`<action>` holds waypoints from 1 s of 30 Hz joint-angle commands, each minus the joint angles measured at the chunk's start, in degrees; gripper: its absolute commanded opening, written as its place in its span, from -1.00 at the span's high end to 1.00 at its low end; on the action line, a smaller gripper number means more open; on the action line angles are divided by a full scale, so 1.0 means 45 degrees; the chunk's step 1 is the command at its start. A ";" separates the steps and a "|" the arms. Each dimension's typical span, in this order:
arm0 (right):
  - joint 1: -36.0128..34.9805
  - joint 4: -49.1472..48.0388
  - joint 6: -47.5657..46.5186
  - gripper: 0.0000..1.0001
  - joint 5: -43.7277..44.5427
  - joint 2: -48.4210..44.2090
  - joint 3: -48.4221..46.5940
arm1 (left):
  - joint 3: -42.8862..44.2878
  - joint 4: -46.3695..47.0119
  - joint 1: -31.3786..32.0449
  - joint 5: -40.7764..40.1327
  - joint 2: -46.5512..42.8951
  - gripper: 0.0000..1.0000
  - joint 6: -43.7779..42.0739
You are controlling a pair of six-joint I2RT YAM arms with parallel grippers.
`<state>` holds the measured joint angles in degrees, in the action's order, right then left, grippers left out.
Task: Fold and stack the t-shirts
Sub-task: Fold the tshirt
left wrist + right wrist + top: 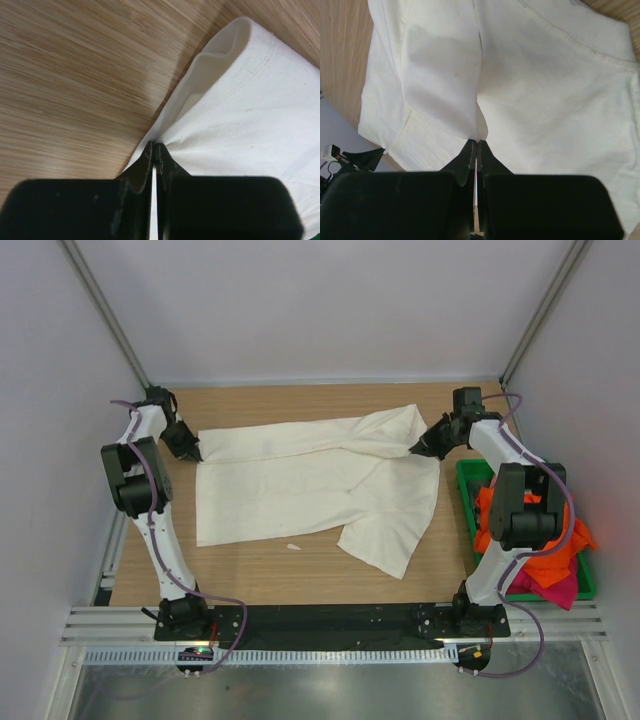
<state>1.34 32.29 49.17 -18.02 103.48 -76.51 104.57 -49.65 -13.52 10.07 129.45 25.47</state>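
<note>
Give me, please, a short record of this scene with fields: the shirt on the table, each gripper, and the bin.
shirt on table: cream-white t-shirt, spread out across the table
left gripper: shut on the shirt's far left edge
right gripper: shut on the shirt's far right edge
green bin: right of the shirt, holds orange cloth and magenta cloth
folded stack: none visible

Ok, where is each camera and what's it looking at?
Top camera: above and behind the arms, looking down at the table, white t-shirt and green bin; both arms show.
Left wrist camera: on the left arm, facing the shirt's edge and table; the left gripper shows, pinching cloth.
Right wrist camera: on the right arm, facing the shirt; the right gripper shows, pinching cloth.
All share the white t-shirt.
</note>
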 commanded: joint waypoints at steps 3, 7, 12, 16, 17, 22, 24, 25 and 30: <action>-0.0025 0.0128 -0.0418 0.97 0.0411 -0.0750 -0.0556 | -0.0270 -0.0159 -0.0082 -0.0147 -0.0621 1.00 0.0120; -0.0025 0.0167 -0.0477 0.97 0.0528 -0.0633 -0.0791 | -0.0406 -0.0178 -0.0101 -0.0225 -0.0641 1.00 0.0081; -0.0025 0.0128 -0.0476 0.97 0.0488 -0.0535 -0.0635 | -0.0524 -0.0100 -0.0082 -0.0127 -0.0485 1.00 0.0120; -0.0025 0.0109 -0.0477 0.97 0.0528 -0.0516 -0.0634 | -0.0524 -0.0080 -0.0101 -0.0088 -0.0446 1.00 0.0140; -0.0025 0.0109 -0.0457 0.98 0.0547 -0.0515 -0.0654 | -0.0524 -0.0100 -0.0082 -0.0108 -0.0446 1.00 0.0140; -0.0025 0.0128 -0.0457 0.98 0.0547 -0.0360 -0.0654 | -0.0583 -0.0197 -0.0101 -0.0263 -0.0446 1.00 0.0140; -0.0025 0.0186 -0.0574 0.93 0.0528 -0.0320 -0.0615 | -0.0602 -0.0256 -0.0082 -0.0284 -0.0407 1.00 0.0179; -0.0045 0.0284 -0.0613 0.88 0.0373 -0.0281 -0.0518 | -0.0660 -0.0275 -0.0082 -0.0303 -0.0407 1.00 0.0179; -0.0181 0.0752 -0.2131 0.41 -0.0214 -0.0924 0.0262 | -0.1693 -0.0003 0.0054 -0.0946 -0.1692 0.27 0.0335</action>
<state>1.08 33.10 45.45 -17.78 103.07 -76.86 99.96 -48.34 -13.43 9.76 126.48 26.96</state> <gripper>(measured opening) 0.248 0.330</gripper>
